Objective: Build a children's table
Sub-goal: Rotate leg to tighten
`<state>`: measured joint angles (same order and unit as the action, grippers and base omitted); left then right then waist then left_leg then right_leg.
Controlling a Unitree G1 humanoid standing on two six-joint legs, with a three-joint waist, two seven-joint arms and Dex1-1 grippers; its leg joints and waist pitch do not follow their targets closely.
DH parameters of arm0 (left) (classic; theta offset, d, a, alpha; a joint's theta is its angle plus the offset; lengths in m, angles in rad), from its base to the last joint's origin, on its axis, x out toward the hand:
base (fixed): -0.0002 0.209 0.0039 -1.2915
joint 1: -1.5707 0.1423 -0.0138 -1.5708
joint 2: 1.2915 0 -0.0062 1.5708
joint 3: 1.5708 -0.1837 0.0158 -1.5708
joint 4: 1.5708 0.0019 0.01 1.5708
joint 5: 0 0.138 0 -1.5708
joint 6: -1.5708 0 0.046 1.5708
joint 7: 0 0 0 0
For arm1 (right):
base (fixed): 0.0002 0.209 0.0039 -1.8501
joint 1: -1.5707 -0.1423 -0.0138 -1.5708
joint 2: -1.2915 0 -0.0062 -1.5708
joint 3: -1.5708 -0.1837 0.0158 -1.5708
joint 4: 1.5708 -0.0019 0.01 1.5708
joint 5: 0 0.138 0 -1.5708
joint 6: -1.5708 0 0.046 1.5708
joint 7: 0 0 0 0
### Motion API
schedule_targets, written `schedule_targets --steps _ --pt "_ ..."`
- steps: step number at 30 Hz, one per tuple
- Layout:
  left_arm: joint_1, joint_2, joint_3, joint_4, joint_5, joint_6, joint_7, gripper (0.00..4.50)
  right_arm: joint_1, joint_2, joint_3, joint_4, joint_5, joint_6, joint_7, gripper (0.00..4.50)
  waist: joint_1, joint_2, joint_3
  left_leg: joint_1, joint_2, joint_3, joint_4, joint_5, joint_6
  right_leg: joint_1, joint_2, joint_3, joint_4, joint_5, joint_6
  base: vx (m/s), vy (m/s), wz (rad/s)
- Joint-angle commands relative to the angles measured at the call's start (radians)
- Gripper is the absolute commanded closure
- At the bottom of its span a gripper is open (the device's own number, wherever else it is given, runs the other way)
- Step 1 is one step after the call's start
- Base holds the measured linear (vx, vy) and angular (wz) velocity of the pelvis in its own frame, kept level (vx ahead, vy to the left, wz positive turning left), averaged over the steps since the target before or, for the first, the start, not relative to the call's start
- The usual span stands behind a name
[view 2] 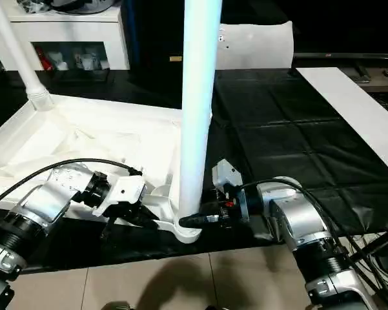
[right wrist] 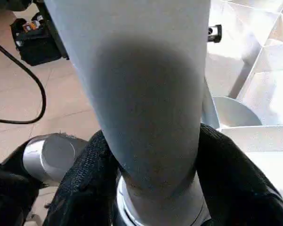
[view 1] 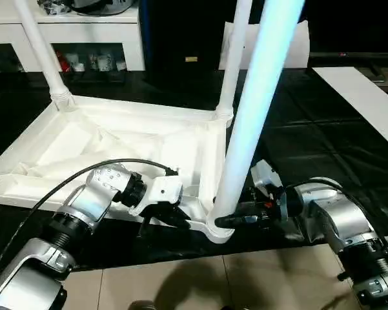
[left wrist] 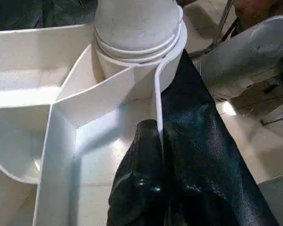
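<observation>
Left gripper [view 1: 178, 218] pinched on the near rim of the upturned children's table [view 1: 116, 145] atop the black counter [view 1: 323, 135]; right gripper [right wrist: 150, 183] hugging the near leg [view 1: 255, 110] at its socket. Leg-seating step; next, likely twist or press home.

Children's table [view 1: 200, 139]: smooth, slightly glossy white plastic. Work table [view 2: 277, 123]: creased, faintly shiny black cloth cover. Forearms [view 1: 329, 219]: brushed silver metal. Fingers [right wrist: 84, 183]: black, finely textured covering
</observation>
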<state>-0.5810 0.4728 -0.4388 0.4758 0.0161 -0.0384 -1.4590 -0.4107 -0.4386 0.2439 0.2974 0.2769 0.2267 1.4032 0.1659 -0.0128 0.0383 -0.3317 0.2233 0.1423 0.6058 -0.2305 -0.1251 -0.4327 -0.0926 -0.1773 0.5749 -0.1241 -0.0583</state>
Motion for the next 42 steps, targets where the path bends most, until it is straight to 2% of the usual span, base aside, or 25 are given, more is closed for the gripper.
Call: schedule_targets --steps 1,10,13,14,15,16,17,18,19,20,21,22,23,24,25,26,27,28,29,30,31,33,34,38,42 --pt "-0.013 -0.01 -0.04 -0.014 0.018 -0.02 -0.038 4.5 0.002 0.0 0.012 -0.017 0.017 0.023 0.007 2.44 -0.009 -0.003 -0.071 -0.02 -0.006 0.025 -0.062 -0.093 0.057 0.085 -0.045 0.047 -0.086 -0.464 0.051 0.0 0.0 0.0" --pt "-0.026 -0.026 0.012 0.016 0.033 0.08 0.093 4.5 0.035 0.08 -0.044 -0.066 0.046 0.126 -0.169 2.52 -0.017 -0.006 -0.066 -0.017 -0.015 0.028 -0.059 -0.123 0.041 0.078 -0.039 0.034 -0.104 -0.535 0.103 0.0 0.0 0.0" --pt "-0.038 -0.061 0.072 0.023 0.006 0.185 0.193 4.5 0.033 0.139 -0.058 -0.039 -0.022 0.115 -0.337 2.52 -0.04 -0.002 -0.06 -0.009 -0.026 0.03 -0.045 -0.181 0.033 0.067 -0.03 -0.002 -0.136 -0.628 0.16 0.0 0.0 0.0" --pt "-0.042 -0.076 0.09 0.021 0.005 0.216 0.236 4.5 0.025 0.172 -0.073 -0.018 -0.037 0.122 -0.411 2.52 -0.052 0.003 -0.061 -0.015 -0.02 0.025 -0.043 -0.21 0.04 0.078 -0.027 -0.022 -0.147 -0.635 0.184 0.0 0.0 0.0" --pt "-0.042 -0.076 0.09 0.021 0.005 0.216 0.236 4.5 0.025 0.172 -0.073 -0.018 -0.037 0.122 -0.411 2.52 -0.067 0.029 -0.06 0.003 0.019 0.011 -0.059 -0.272 0.055 0.09 -0.035 -0.038 -0.159 -0.599 0.155 0.0 0.0 0.0" --pt "-0.049 -0.108 0.127 0.02 0.0 0.273 0.322 4.5 0.01 0.233 -0.101 0.013 -0.057 0.141 -0.54 2.52 -0.071 0.044 -0.06 -0.021 0.102 -0.028 -0.113 -0.383 0.069 0.136 -0.05 -0.003 -0.068 -0.459 0.094 0.0 0.0 0.0" --pt "-0.052 -0.123 0.144 0.02 -0.004 0.298 0.36 4.5 0.004 0.258 -0.113 0.025 -0.063 0.151 -0.591 2.53 -0.073 0.045 -0.056 -0.033 0.143 -0.052 -0.142 -0.441 0.059 0.145 -0.062 0.042 0.014 -0.338 0.053 0.0 0.0 0.0" --pt "-0.055 -0.142 0.16 0.017 -0.007 0.321 0.405 4.5 -0.007 0.288 -0.128 0.043 -0.07 0.164 -0.656 2.54 -0.072 0.043 -0.043 0.004 0.134 -0.039 -0.159 -0.533 0.025 0.103 -0.065 0.08 0.028 -0.222 -0.021 0.0 0.0 0.0" --pt "-0.059 -0.165 0.176 0.014 -0.008 0.348 0.458 4.5 -0.02 0.319 -0.141 0.068 -0.079 0.169 -0.722 2.54 -0.091 -0.007 -0.029 0.041 0.009 0.002 -0.078 -0.492 -0.009 0.064 -0.06 0.038 -0.111 -0.604 0.056 0.0 0.0 0.0" --pt "-0.061 -0.178 0.185 0.012 -0.007 0.363 0.488 4.5 -0.029 0.337 -0.149 0.084 -0.085 0.17 -0.761 2.54 -0.095 -0.026 -0.021 0.077 -0.057 0.039 0.007 -0.379 0.0 0.0 -0.041 -0.013 -0.181 -0.84 0.145 0.0 0.0 0.0" --pt "-0.064 -0.209 0.205 0.006 -0.002 0.396 0.552 4.5 -0.052 0.371 -0.165 0.126 -0.097 0.166 -0.842 2.54 -0.128 -0.027 -0.035 0.057 -0.073 0.046 0.049 -0.308 0.05 0.02 -0.052 -0.069 -0.198 -0.97 0.223 0.002 0.019 -0.26" --pt "-0.065 -0.227 0.217 0.002 0.003 0.417 0.59 4.5 -0.067 0.39 -0.174 0.15 -0.105 0.162 -0.888 2.54 -0.137 0.0 -0.054 0.013 -0.045 0.029 0.015 -0.295 0.061 0.087 -0.053 -0.086 -0.195 -0.891 0.25 0.067 0.075 -0.48" --pt "-0.068 -0.258 0.234 -0.004 0.012 0.442 0.655 4.5 -0.094 0.42 -0.191 0.191 -0.111 0.154 -0.957 2.54 -0.118 0.056 -0.073 -0.062 0.058 -0.04 -0.051 -0.287 0.067 0.188 -0.083 -0.029 -0.064 -0.589 0.207 0.067 0.075 -0.48" --pt "-0.069 -0.273 0.242 -0.006 0.016 0.449 0.687 4.5 -0.109 0.433 -0.2 0.211 -0.113 0.149 -0.988 2.54 -0.126 0.067 -0.064 -0.014 0.137 -0.069 -0.116 -0.355 0.079 0.118 -0.084 0.066 0.042 -0.205 0.032 0.064 0.035 -0.19" --pt "-0.069 -0.28 0.245 -0.008 0.019 0.452 0.706 4.5 -0.116 0.439 -0.204 0.222 -0.114 0.148 -1.002 2.54 -0.139 0.044 -0.054 0.003 0.111 -0.061 -0.109 -0.364 0.058 0.093 -0.081 0.08 0.035 -0.138 -0.014 0.0 0.0 0.0" --pt "-0.069 -0.308 0.256 -0.014 0.03 0.461 0.773 4.5 -0.145 0.461 -0.224 0.266 -0.114 0.137 -1.058 2.54 -0.123 -0.014 -0.042 0.023 -0.031 0.004 -0.028 -0.325 0.004 0.068 -0.062 0.037 -0.102 -0.551 0.065 0.0 0.0 0.0" --pt "-0.069 -0.313 0.258 -0.016 0.032 0.463 0.784 4.5 -0.151 0.465 -0.228 0.275 -0.114 0.135 -1.068 2.54 -0.121 -0.029 -0.043 0.034 -0.088 0.037 0.026 -0.228 0.049 0.037 -0.069 0.015 -0.137 -0.869 0.171 0.0 0.0 0.0" --pt "-0.068 -0.323 0.261 -0.022 0.035 0.467 0.805 4.5 -0.16 0.471 -0.234 0.291 -0.117 0.124 -1.079 2.19 -0.121 -0.026 -0.05 0.0 -0.08 0.028 0.018 -0.19 0.065 0.07 -0.078 0.012 -0.133 -0.878 0.198 0.024 -0.003 -0.21" --pt "-0.065 -0.336 0.264 -0.032 0.038 0.474 0.827 4.5 -0.171 0.479 -0.239 0.31 -0.122 0.103 -1.082 1.98 -0.11 -0.003 -0.068 -0.033 -0.059 0.012 -0.014 -0.132 0.07 0.096 -0.071 0.01 -0.122 -0.754 0.227 0.024 -0.003 -0.21" --pt "-0.06 -0.343 0.262 -0.045 0.04 0.483 0.834 4.5 -0.18 0.489 -0.253 0.325 -0.116 0.088 -1.091 1.84 -0.114 0.012 -0.075 -0.035 -0.027 -0.004 -0.039 -0.07 0.074 0.1 -0.064 0.012 -0.11 -0.558 0.168 0.0 0.0 0.0" --pt "-0.056 -0.347 0.258 -0.053 0.043 0.485 0.837 4.5 -0.186 0.496 -0.262 0.337 -0.11 0.075 -1.093 1.78 -0.119 0.017 -0.077 -0.032 -0.004 -0.013 -0.049 -0.023 0.067 0.099 -0.061 0.019 -0.091 -0.405 0.087 0.0 0.0 0.0" --pt "-0.047 -0.345 0.247 -0.068 0.053 0.483 0.83 4.5 -0.193 0.504 -0.266 0.354 -0.114 0.05 -1.092 1.64 -0.122 0.008 -0.077 -0.03 -0.005 -0.01 -0.05 0.013 0.063 0.092 -0.058 0.028 -0.073 -0.321 0.0 0.0 0.0 0.0" --pt "-0.045 -0.343 0.243 -0.073 0.054 0.486 0.832 4.5 -0.195 0.505 -0.264 0.36 -0.117 0.042 -1.093 1.48 -0.123 0.007 -0.072 -0.028 -0.009 -0.006 -0.051 0.003 0.07 0.089 -0.058 0.031 -0.075 -0.345 -0.025 0.0 0.0 0.0" --pt "-0.024 -0.298 0.216 -0.092 0.052 0.454 0.78 4.5 -0.17 0.483 -0.25 0.336 -0.126 0.0 -1.069 1.27 -0.12 0.009 -0.076 -0.031 -0.007 -0.008 -0.05 0.043 0.101 0.093 -0.065 0.038 -0.065 -0.304 -0.06 0.0 0.0 0.0" --pt "-0.007 -0.222 0.197 -0.081 0.052 0.382 0.679 4.5 -0.109 0.432 -0.251 0.251 -0.125 -0.023 -1.0 0.9 -0.114 0.012 -0.073 -0.03 -0.007 -0.005 -0.051 0.043 0.11 0.094 -0.064 0.039 -0.069 -0.313 -0.053 0.0 0.0 0.0"
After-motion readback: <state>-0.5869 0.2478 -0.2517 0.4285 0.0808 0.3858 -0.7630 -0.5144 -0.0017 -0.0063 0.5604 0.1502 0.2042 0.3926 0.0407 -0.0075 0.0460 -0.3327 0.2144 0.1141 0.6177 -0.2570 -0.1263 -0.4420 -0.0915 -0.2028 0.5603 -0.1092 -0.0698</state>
